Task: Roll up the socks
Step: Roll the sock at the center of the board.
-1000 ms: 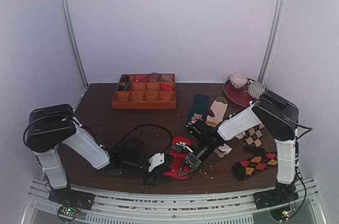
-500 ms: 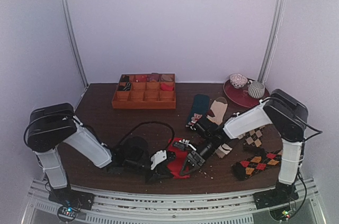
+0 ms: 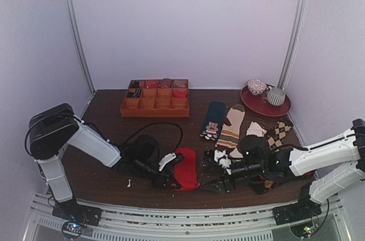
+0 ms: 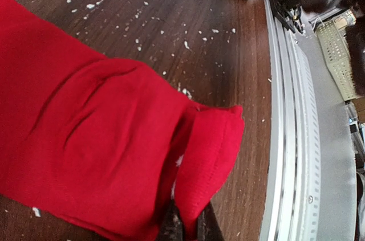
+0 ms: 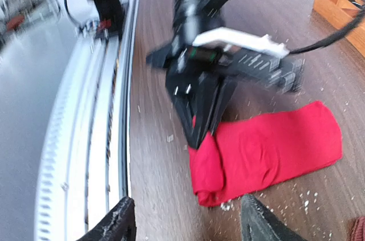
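The red socks (image 3: 186,168) lie as a flat strip near the table's front edge, their near end folded over once. My left gripper (image 3: 170,182) is shut on that folded end. In the left wrist view its dark fingers (image 4: 177,228) pinch the red fold (image 4: 211,150) at the bottom of the frame. My right gripper (image 3: 212,183) is raised above the table just right of the socks, open and holding nothing. The right wrist view shows its gripper (image 5: 188,224) standing wide apart, with the socks (image 5: 274,150) and the left gripper (image 5: 202,124) beyond.
A wooden compartment tray (image 3: 155,106) stands at the back. A teal bear sock (image 3: 214,118), a striped beige sock (image 3: 231,130) and argyle socks (image 3: 278,133) lie to the right, near a red plate (image 3: 265,105) with cups. A metal rail (image 4: 285,138) runs along the front edge.
My right gripper opened, let go of the socks and drew back to the right as it rose. My left gripper closed on the folded end.
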### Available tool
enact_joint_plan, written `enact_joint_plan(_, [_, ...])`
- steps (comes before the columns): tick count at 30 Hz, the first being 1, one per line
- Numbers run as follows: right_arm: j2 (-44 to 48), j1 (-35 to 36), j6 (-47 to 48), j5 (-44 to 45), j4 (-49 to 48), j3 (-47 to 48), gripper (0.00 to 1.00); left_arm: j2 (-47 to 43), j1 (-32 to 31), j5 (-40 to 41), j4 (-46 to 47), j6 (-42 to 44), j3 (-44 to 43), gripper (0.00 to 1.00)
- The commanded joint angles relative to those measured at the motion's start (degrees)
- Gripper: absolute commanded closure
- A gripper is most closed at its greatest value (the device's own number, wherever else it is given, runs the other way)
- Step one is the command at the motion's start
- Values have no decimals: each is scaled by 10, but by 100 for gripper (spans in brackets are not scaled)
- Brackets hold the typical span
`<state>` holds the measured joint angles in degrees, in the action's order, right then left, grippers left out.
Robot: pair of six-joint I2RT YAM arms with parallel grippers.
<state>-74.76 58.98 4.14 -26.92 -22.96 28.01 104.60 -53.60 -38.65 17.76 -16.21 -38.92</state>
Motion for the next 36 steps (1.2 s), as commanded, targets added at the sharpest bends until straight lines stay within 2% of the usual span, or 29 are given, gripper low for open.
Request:
enact_joint_plan(1, [-34,64,127,187,-52,0,36,55,6,1,-168,-5,-10,100])
enact_joint_plan(5, [-88,94,182,228,-45,30,36,65,6,-5,-163,-5,-12,100])
enact_joint_plan(12, [-161,95,197,178,-26,63,37,65,6,6,-166,-4,-10,100])
enact_joint_plan(15, [-186,95,185,175,-24,73,46,66,6,6,-165,-3,-9,100])
enact_joint_plan(20, [-213,94,168,194,-34,82,52,68,7,6,-168,1,-9,100])
enact_joint_plan(25, [-247,94,139,197,-2,109,70,55,6,17,-161,2,-9,100])
enact_joint_plan(26, [-249,92,128,194,4,112,74,46,6,24,-157,3,-8,96])
enact_joint_plan(29, [-240,71,75,148,13,112,83,6,7,60,-145,13,-5,76])
enact_joint_plan(30, [-238,59,53,120,18,111,85,-12,6,74,-139,20,-2,63])
enact_joint_plan(31, [-238,44,32,91,24,111,86,-34,6,88,-131,27,2,55])
enact_joint_plan(34, [-249,3,-37,-10,38,113,88,-105,6,125,-81,58,24,41])
enact_joint_plan(36, [-275,-26,-84,-99,59,130,88,-161,5,150,-18,74,53,40])
